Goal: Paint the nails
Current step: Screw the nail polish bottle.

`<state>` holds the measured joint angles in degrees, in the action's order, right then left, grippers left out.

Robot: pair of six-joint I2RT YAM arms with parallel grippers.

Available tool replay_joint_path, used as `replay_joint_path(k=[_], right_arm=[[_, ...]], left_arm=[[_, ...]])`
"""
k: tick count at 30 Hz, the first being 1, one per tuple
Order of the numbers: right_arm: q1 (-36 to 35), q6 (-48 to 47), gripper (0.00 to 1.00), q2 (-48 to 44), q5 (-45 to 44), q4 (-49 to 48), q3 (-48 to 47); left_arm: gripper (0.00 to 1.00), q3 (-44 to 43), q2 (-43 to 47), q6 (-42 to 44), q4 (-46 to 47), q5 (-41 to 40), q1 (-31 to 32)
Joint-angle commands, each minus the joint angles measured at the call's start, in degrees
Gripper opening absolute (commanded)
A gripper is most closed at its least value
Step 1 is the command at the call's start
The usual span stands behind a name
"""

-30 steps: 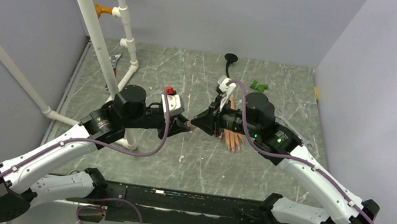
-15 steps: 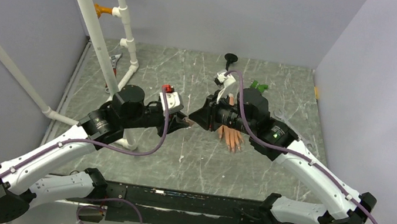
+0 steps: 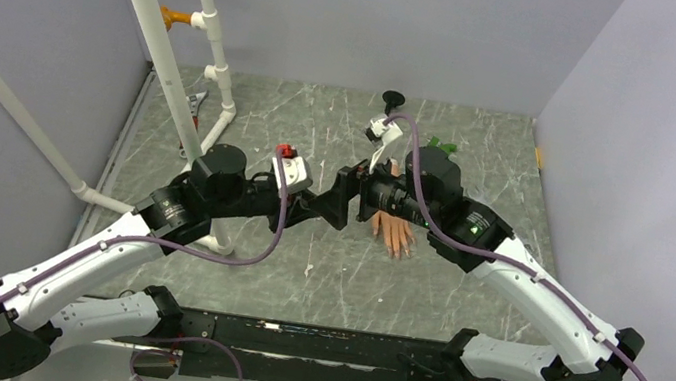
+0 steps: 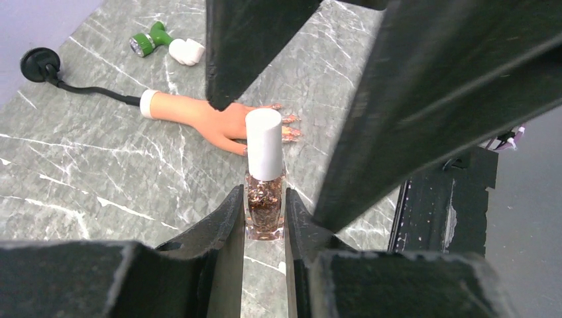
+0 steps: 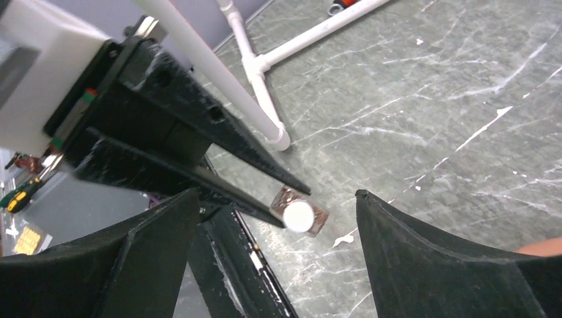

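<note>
Nails (image 4: 288, 129): on mannequin hand (image 4: 212, 119) lying on surface (image 4: 99, 172), beyond left claw (image 4: 264, 199) clamped on polish bottle (image 4: 264, 212); right claw (image 5: 277, 193) gapes either side of its cap (image 4: 264, 142), empty.

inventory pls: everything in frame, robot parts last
mannequin hand: 1, peach with white cuff, lying on the table
nails: count unclear, look glittery, at its fingertips
polish bottle: 1, brown glitter with white cap, upright in the left gripper
green-and-white object: 1, on the table beyond the cuff
cable with round base: 1, black, near the back wall
PVC pipe frame: 1, white with blue and orange fittings, back left
table: 1, grey marbled
left gripper: 1, black, shut on the bottle
right gripper: 1, black, open, fingers either side of the cap, not touching
</note>
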<state>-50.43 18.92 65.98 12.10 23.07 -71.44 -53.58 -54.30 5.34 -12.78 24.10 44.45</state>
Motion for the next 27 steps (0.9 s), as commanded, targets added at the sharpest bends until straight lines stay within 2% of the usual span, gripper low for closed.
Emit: replay_joint_path(k=[1,4,10,13,17,21,23,27], right_arm=[[-0.4,-2.2,0.89,-3.5,2.2,0.0,-1.6],[1.6,-5.7,0.87,-6.6,5.6,-0.5,0.9],[2.5,-14.5,0.83,-13.6,12.7,-0.4,6.2],[2.5,-17.5,0.73,-15.4,15.3,-0.1,7.5],[2.5,-23.7,0.68,-16.6,19.5,2.0,8.0],[2.5,-26.4,0.66,-17.7,19.3,2.4,8.3],[2.5,-27.0,0.59,-17.4,19.0,2.3,8.0],[2.5,-27.3,0.54,-15.6,20.7,2.2,7.7]], left_arm=[[0.0,-1.2,-0.2,0.4,4.8,0.1,0.0],[0.0,-1.1,-0.1,0.0,4.8,1.7,-0.1],[0.0,-0.6,0.1,0.4,6.2,11.3,-0.4],[0.0,-1.2,-0.8,0.9,6.0,17.0,-0.6],[0.0,-1.8,-2.2,1.0,5.9,23.5,-0.8],[0.0,-2.3,-2.8,1.8,5.5,27.6,-0.9],[0.0,-2.1,-2.7,1.4,6.3,29.0,-1.0],[0.0,-2.3,-2.8,1.6,5.9,29.6,-1.0]])
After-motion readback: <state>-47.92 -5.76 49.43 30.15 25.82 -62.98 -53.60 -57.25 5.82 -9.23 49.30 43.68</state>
